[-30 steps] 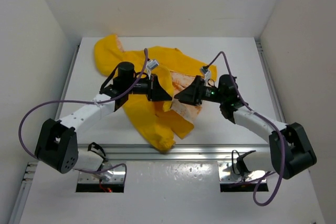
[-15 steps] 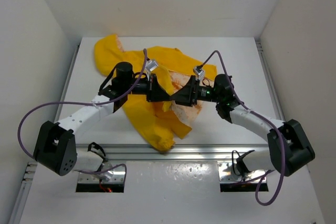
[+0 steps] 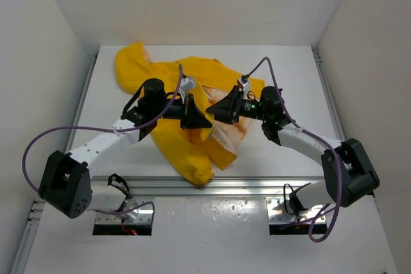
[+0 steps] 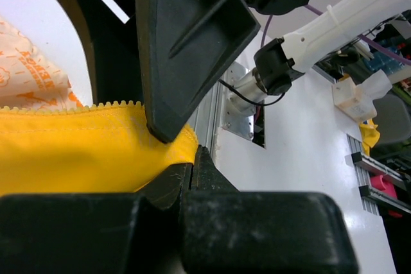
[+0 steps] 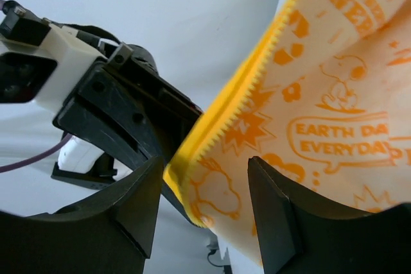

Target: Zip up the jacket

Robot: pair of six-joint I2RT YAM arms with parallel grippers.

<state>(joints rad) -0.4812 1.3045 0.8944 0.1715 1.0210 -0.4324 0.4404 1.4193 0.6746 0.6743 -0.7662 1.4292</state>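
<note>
The yellow jacket point(image 3: 172, 140) lies crumpled and open on the white table point(image 3: 295, 68), with its hood at the far left and the cream orange-printed lining showing in the middle. My left gripper point(image 3: 203, 122) is shut on the jacket's yellow front edge point(image 4: 77, 152), just below its zipper teeth. My right gripper point(image 3: 214, 112) faces it tip to tip and is open. The other front edge point(image 5: 334, 126), lining and zipper teeth, hangs between its spread fingers point(image 5: 138, 203). The zipper slider is not visible.
White walls enclose the table on the left, back and right. A metal rail point(image 3: 257, 184) runs along the near table edge. Purple cables loop from both arms. The right gripper's black finger point(image 4: 186, 36) fills the top of the left wrist view.
My right gripper has moved left and slightly away, closing up to the left gripper's tip with the lining edge between its fingers. The left gripper has barely shifted.
</note>
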